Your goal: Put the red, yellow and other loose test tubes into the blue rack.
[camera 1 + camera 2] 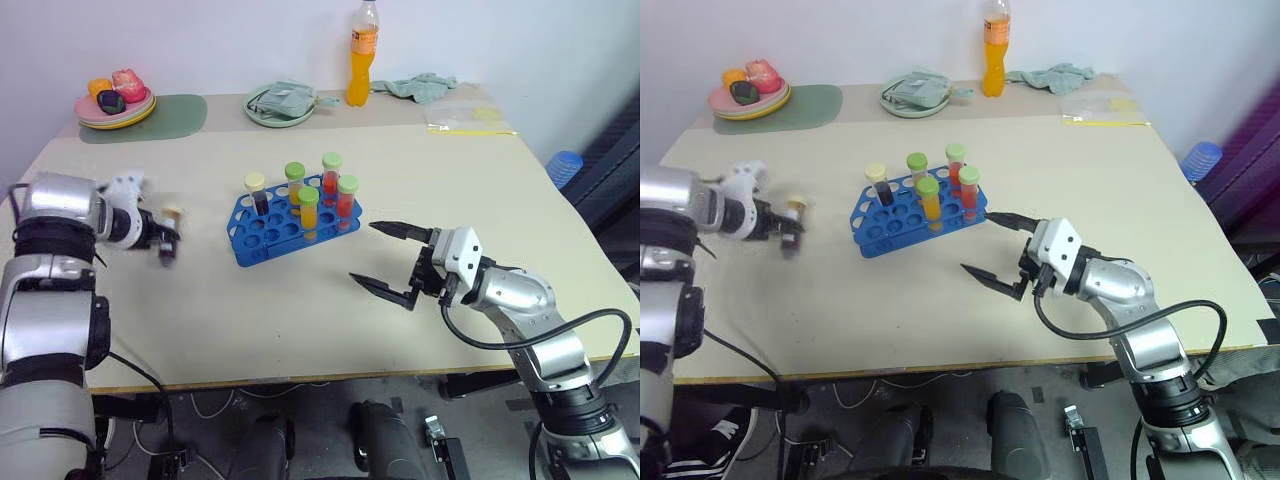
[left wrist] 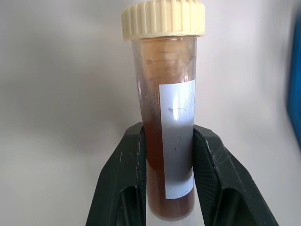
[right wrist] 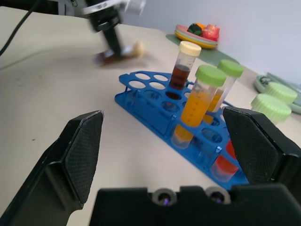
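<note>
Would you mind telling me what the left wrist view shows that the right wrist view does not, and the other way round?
Left wrist view alone: the brown-liquid test tube up close, with its ridged cream cap and white label, clamped between the left hand fingers.

Right wrist view alone: the capped tubes in the blue rack, a red-filled, green-capped tube nearest, the plate of fruit behind, and the right hand with its fingers wide apart.

Both: the pale table, and the left hand carrying that tube, blurred in the right wrist view.
</note>
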`<act>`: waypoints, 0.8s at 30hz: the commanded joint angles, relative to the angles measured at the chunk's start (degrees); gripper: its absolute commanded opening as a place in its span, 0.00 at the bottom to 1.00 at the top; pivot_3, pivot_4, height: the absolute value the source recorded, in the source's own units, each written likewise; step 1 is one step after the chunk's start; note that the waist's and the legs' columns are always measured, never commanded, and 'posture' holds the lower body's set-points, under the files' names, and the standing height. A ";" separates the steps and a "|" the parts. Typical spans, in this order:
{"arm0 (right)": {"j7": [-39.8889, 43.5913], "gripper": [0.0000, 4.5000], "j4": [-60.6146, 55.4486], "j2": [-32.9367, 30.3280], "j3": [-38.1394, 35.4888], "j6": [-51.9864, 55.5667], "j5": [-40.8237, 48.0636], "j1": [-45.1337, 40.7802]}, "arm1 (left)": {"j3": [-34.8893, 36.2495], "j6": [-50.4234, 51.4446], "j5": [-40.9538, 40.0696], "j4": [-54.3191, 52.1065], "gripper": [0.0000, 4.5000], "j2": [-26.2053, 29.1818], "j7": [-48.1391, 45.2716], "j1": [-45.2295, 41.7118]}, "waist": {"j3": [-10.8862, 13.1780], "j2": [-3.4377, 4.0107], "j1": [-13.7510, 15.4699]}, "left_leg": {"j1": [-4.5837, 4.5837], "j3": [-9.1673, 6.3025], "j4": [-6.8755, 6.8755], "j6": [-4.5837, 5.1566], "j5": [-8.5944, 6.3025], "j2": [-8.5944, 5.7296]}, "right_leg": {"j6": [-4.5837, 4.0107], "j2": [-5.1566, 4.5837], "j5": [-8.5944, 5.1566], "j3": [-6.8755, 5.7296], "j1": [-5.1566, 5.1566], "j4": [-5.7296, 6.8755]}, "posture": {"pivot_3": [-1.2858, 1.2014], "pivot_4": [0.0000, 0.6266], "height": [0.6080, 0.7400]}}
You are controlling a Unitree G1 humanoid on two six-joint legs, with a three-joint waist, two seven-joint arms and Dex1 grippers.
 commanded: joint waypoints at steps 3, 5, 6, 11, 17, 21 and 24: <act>0.94 1.00 -4.16 -0.74 -3.32 6.87 8.36 0.63 | 11.85 -31.63 -5.29 -31.55 0.18 -10.57 5.57 18.74 | -0.04 -0.03 1.35 | -0.04 0.07 0.04 -0.13 0.05 -0.05 | 0.01 -0.12 0.03 0.05 0.01 -0.10 | 0.52 0.24 1.00; 1.44 1.00 -4.66 -0.98 -4.21 11.72 12.75 0.73 | 11.15 -41.33 -3.89 -37.02 0.18 -13.72 7.38 23.68 | -0.06 -0.07 1.82 | -0.05 0.07 0.05 -0.10 0.03 -0.05 | 0.01 -0.17 0.03 0.06 0.04 -0.15 | 0.52 0.24 1.00; 1.83 1.00 -5.18 -1.22 -4.23 13.30 14.08 0.82 | 10.17 -44.56 -3.81 -38.91 0.18 -15.24 7.44 25.46 | -0.06 -0.07 2.01 | -0.05 0.04 0.04 -0.03 -0.01 -0.05 | 0.00 -0.16 0.04 0.04 0.05 -0.18 | 0.52 0.24 1.00; 1.31 1.00 -6.99 -2.11 -4.34 16.96 15.98 -0.47 | 2.90 -60.94 1.00 -41.51 0.18 -19.25 8.66 29.82 | -0.06 -0.06 2.96 | 0.02 0.05 0.04 0.02 -0.03 -0.08 | 0.00 -0.04 0.05 0.01 0.16 -0.20 | 0.52 0.24 1.00; -1.02 1.00 -7.53 -2.19 -4.80 18.83 15.65 -3.57 | -3.47 -70.68 5.58 -34.53 0.18 -25.11 12.74 30.64 | -0.07 -0.07 2.87 | 0.09 0.08 0.04 0.10 -0.06 -0.12 | 0.03 0.03 0.06 -0.06 0.25 -0.25 | 0.52 0.24 1.00; -2.60 1.00 -7.97 -2.34 -5.40 19.22 14.89 -4.39 | -5.59 -77.21 5.25 -29.34 0.18 -27.53 13.08 31.73 | -0.07 -0.07 2.83 | 0.09 0.09 0.04 0.11 -0.07 -0.12 | 0.03 0.07 0.06 -0.07 0.25 -0.24 | 0.52 0.24 1.00; -3.22 1.00 -7.96 -2.44 -5.65 18.74 14.02 -4.13 | -5.75 -79.13 2.99 -25.69 0.18 -29.25 12.32 32.04 | -0.07 -0.07 2.85 | 0.09 0.09 0.05 0.12 -0.07 -0.11 | 0.03 0.06 0.06 -0.07 0.25 -0.25 | 0.52 0.24 1.00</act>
